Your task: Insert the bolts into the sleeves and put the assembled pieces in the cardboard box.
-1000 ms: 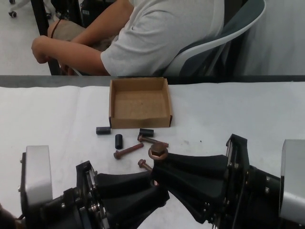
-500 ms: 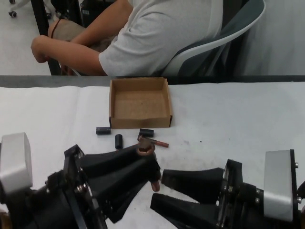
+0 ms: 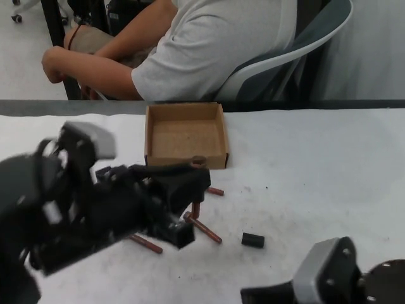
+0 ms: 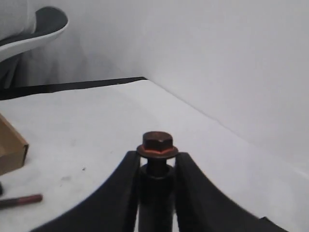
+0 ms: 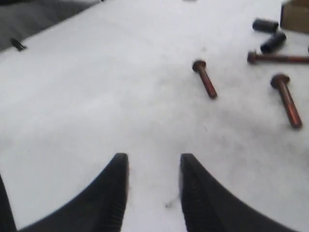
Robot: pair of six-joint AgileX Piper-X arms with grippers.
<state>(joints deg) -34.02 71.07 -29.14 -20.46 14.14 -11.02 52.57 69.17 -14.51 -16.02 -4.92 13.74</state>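
My left gripper (image 4: 157, 181) is shut on a black sleeve (image 4: 155, 175) with a rusty bolt (image 4: 157, 143) standing in it, head up. In the high view the left gripper (image 3: 197, 177) holds that bolt (image 3: 199, 161) just in front of the cardboard box (image 3: 186, 159), whose inside looks bare. My right gripper (image 5: 152, 176) is open, low over the white bench with nothing between its fingers. Loose bolts (image 5: 205, 78) (image 5: 286, 99) (image 5: 277, 58) and two black sleeves (image 5: 265, 25) (image 5: 273, 42) lie ahead of it.
On the bench lie bolts (image 3: 204, 228) (image 3: 146, 243) (image 3: 215, 190) and a black sleeve (image 3: 252, 240). The right arm (image 3: 329, 278) sits at the near right corner. A person sits behind the bench's far edge (image 3: 285, 105). The bench's right half is open.
The left arm has swung up and forward, carrying the bolt toward the box front. The right arm has drawn back to the near right corner, uncovering loose bolts and a sleeve.
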